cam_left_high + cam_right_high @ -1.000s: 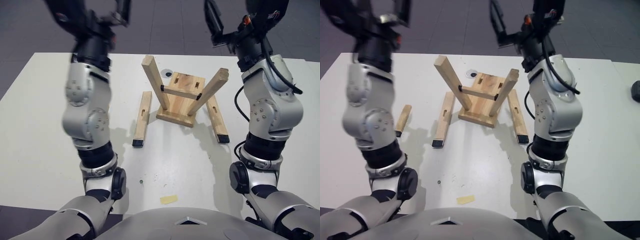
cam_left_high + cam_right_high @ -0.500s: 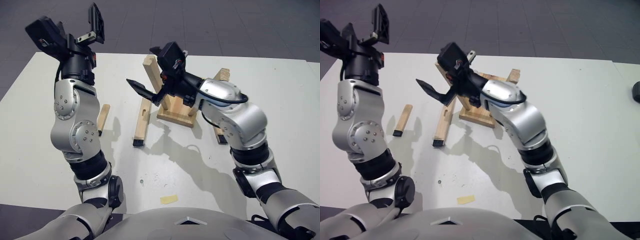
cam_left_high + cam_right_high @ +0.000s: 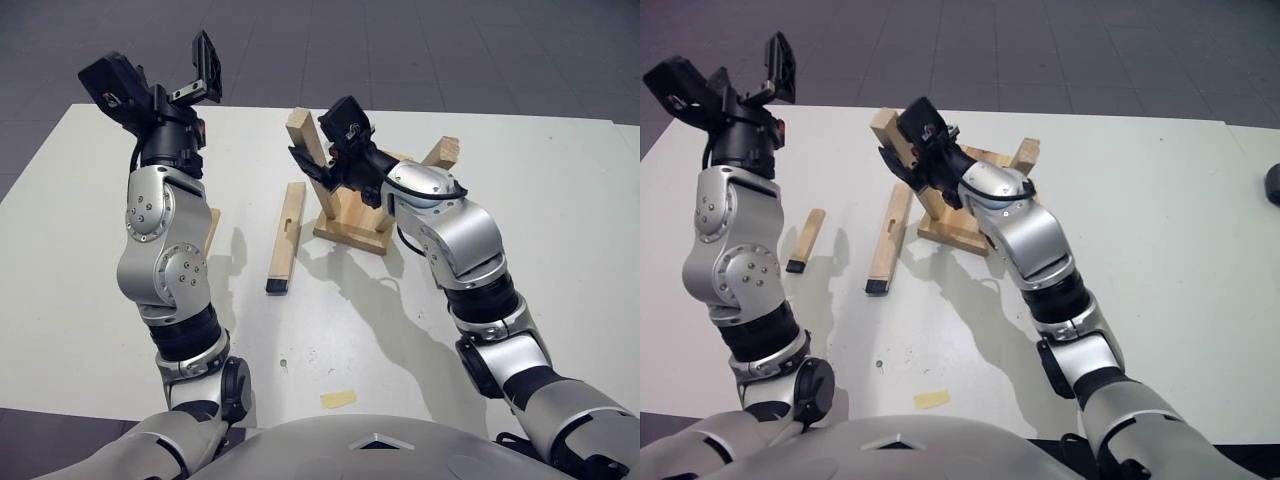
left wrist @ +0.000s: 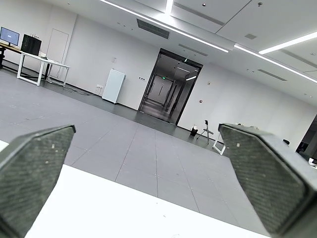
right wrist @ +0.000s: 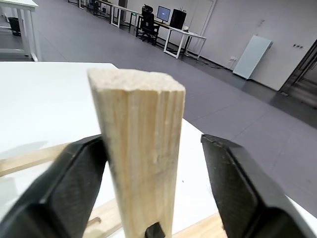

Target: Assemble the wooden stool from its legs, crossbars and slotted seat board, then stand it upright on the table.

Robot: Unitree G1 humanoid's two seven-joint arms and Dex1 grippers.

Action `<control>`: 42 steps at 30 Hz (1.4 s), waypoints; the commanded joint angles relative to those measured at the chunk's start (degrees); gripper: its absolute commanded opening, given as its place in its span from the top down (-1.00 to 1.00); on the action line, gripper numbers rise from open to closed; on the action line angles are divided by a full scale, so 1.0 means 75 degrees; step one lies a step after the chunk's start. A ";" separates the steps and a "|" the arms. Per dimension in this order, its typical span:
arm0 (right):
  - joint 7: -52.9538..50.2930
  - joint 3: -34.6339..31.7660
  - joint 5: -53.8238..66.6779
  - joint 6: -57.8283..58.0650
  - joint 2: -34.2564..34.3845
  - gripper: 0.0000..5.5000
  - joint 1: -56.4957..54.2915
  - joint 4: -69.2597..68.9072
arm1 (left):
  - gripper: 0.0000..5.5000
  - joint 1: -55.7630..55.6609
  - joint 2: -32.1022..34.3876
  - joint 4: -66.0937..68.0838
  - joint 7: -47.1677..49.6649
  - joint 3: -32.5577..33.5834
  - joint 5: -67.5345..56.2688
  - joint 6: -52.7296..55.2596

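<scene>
The right fingers (image 5: 148, 144) straddle the top of the upright leg (image 5: 138, 114), parted wider than the wood. One pad seems to rest against a face of the leg and the other stands clear of it, so nothing is clamped yet. That leg rises from the upturned seat board (image 3: 350, 225), with a second leg (image 3: 440, 152) slanting just beyond the fingers. I judge the straddle is meant to steady or seat the leg in its slot. The left fingers (image 3: 160, 78) are raised high and spread wide with nothing between them, well apart from the stool and likely just out of the way. A loose leg (image 3: 285, 238) lies flat on the surface (image 3: 80, 300), below and between the two sets of fingers. The right wrist view makes plain the gap beside one pad, which is hard to judge from the head views. The head views give the layout of board, loose leg and the far-off left fingers.
</scene>
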 commanded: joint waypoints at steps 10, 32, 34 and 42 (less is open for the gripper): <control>0.4042 -0.0462 0.1169 -0.1198 -0.2389 0.22 0.0589 0.0060 | -0.96 0.0102 -0.0008 0.0095 0.0158 0.0052 0.0108 -0.0028; 0.4609 -0.2538 0.2301 -0.2836 -0.2836 -0.71 -0.0245 0.0882 | -0.96 0.0080 -0.0024 0.0122 0.0083 0.0001 0.0012 0.0071; 0.3717 -0.2412 0.2258 -0.2260 -0.2495 -0.82 -0.0119 0.0185 | -0.96 0.0043 -0.0050 0.0035 0.0148 0.0000 -0.0008 0.0130; 0.1160 -0.2012 0.2078 -0.0255 -0.1651 -0.89 0.0565 -0.1632 | -0.96 0.0094 -0.0170 -0.0125 0.0347 -0.0205 -0.0020 0.0398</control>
